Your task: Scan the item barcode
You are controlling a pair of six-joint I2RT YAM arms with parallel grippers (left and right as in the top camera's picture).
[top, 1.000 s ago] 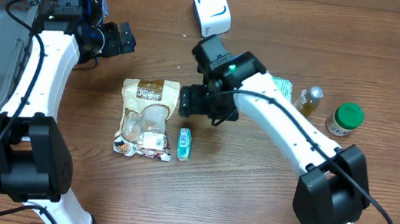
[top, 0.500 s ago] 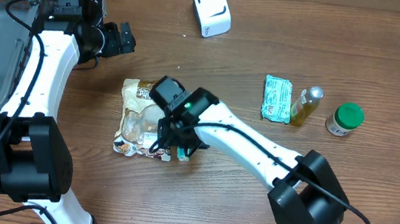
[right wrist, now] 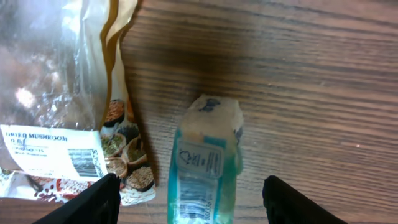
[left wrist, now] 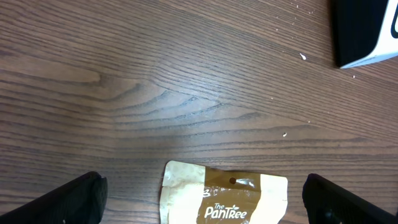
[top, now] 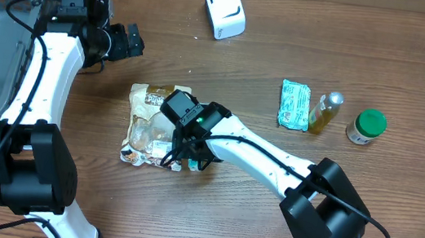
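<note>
Teal sachet (right wrist: pixel 205 168), lower centre of frame: likely light, soft, slippery; take across narrow sides, where right gripper (right wrist: pixel 189 196) straddles it, jaws apart.

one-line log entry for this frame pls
phase: pre-grasp | right gripper: jaws open either side of teal packet, not gripped | packet lies beside bag | left gripper: jaws open, idle | scanner: untouched

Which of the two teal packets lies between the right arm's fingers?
The slim teal packet beside the mushroom bag; the right fingers straddle it. The wider teal packet lies far off, beside the yellow bottle.
</note>
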